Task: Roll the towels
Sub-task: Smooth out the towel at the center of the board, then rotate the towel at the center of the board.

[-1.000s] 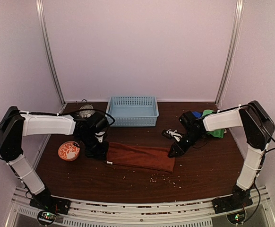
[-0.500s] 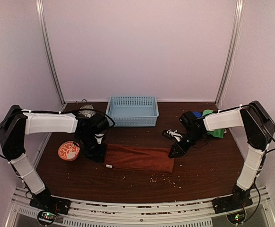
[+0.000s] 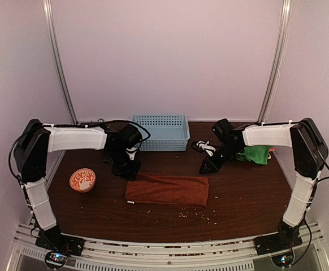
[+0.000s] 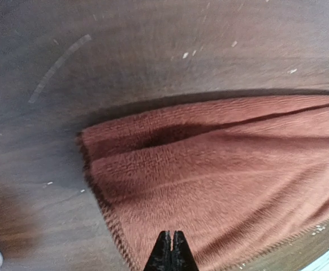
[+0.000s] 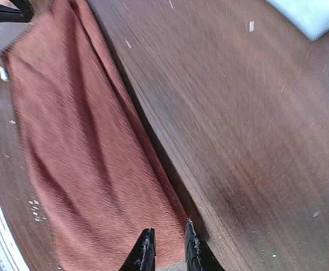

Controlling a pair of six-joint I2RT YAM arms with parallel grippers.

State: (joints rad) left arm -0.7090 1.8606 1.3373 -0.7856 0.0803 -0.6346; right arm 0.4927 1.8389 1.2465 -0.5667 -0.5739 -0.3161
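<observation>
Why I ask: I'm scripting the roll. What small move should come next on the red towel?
Probably lower the left tool onto the left end of the rust-red towel to start rolling: it lies folded flat, and the right tool also hangs clear, empty.

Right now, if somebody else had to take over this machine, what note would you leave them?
Left gripper: shut, empty, over the left end of the rust-red towel.
Right gripper: slightly open, empty, over its right end.
The rust-red towel lies mid-table, folded into a long flat strip. The green towel sits far right, beside the right arm.
Done: the lengthwise fold. Left: roll this strip, then the green towel.
</observation>
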